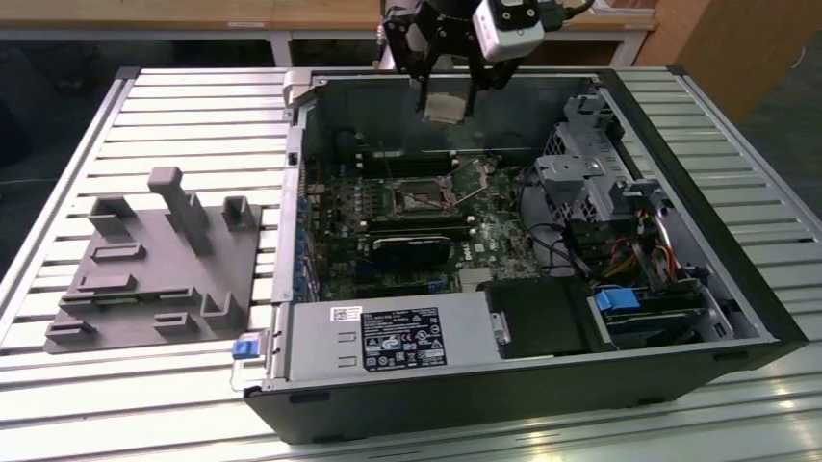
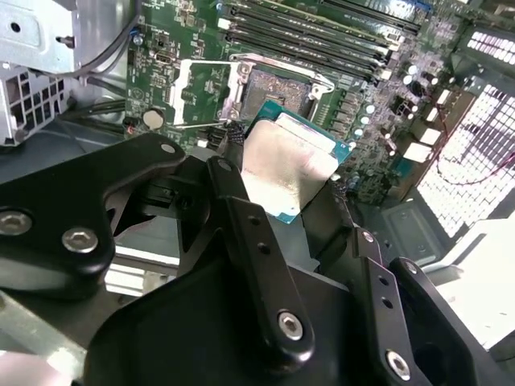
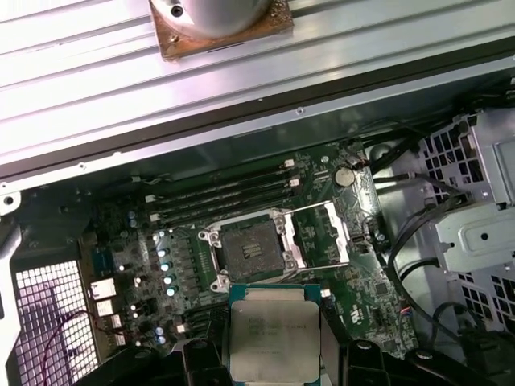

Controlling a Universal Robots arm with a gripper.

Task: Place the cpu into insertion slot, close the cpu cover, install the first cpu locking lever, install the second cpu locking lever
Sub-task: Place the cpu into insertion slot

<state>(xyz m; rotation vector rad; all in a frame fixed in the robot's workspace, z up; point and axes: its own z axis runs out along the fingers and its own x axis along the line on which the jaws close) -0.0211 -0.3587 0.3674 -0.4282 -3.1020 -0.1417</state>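
gripper [image 1: 446, 99]: clamped the cpu [image 2: 286, 165], raised clear of the insertion slot [image 3: 248, 251]
insertion slot: lay bare
cpu cover [image 3: 322, 235]: stood swung open beside the insertion slot

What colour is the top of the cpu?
The cpu has a pale silvery-beige metal top with a blue-green border; the first wrist view shows it best.
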